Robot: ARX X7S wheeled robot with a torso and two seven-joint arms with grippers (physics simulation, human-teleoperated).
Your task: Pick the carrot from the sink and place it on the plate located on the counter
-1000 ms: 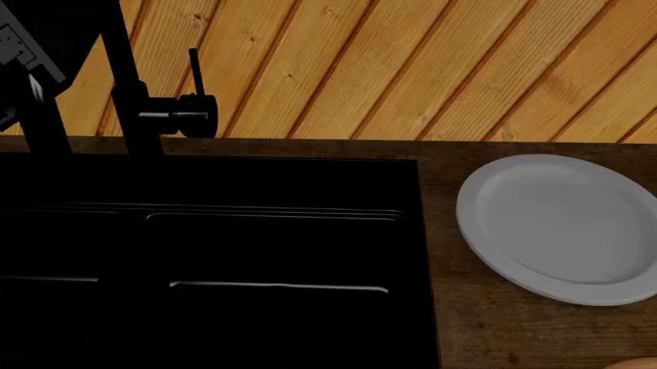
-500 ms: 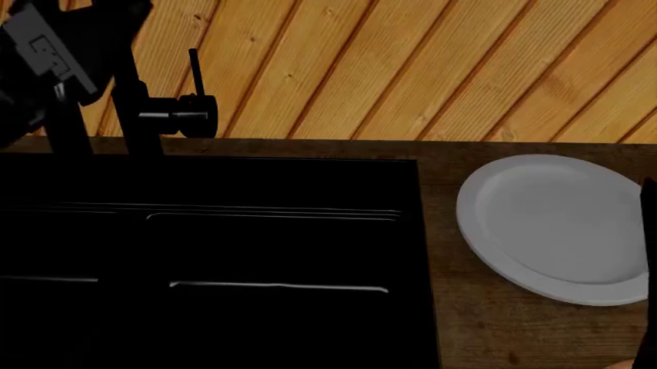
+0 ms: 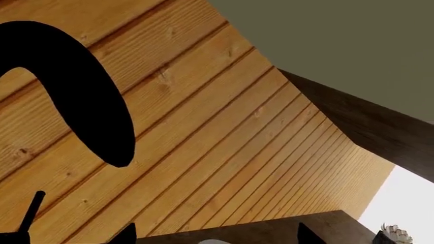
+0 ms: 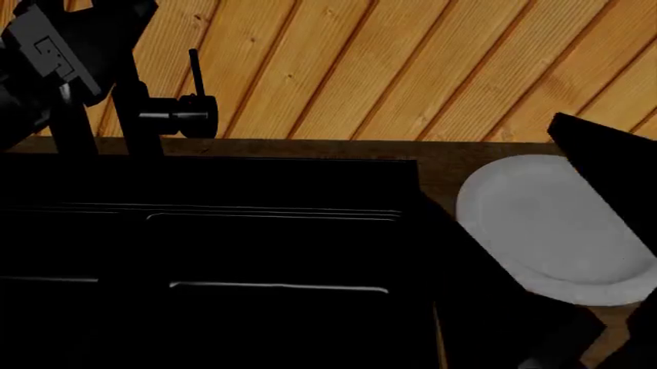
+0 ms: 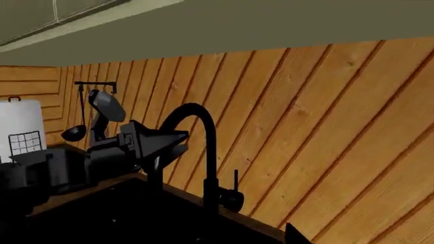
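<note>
I cannot find the carrot anywhere; the sink [image 4: 205,254] is so dark that it may lie hidden in a basin. The plate [image 4: 534,223] waits on the worktop [image 4: 436,154] beside the sink, a short carry away. My left arm [image 4: 61,54] is raised by the faucet [image 5: 196,152], its camera aimed at the wall. My right arm [image 4: 605,177] reaches over the plate. Whether either set of fingers is spread or pressed together, I cannot tell.

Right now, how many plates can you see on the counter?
1. The white plate sits on the counter right of the sink; a dark arm covers its right part.
</note>
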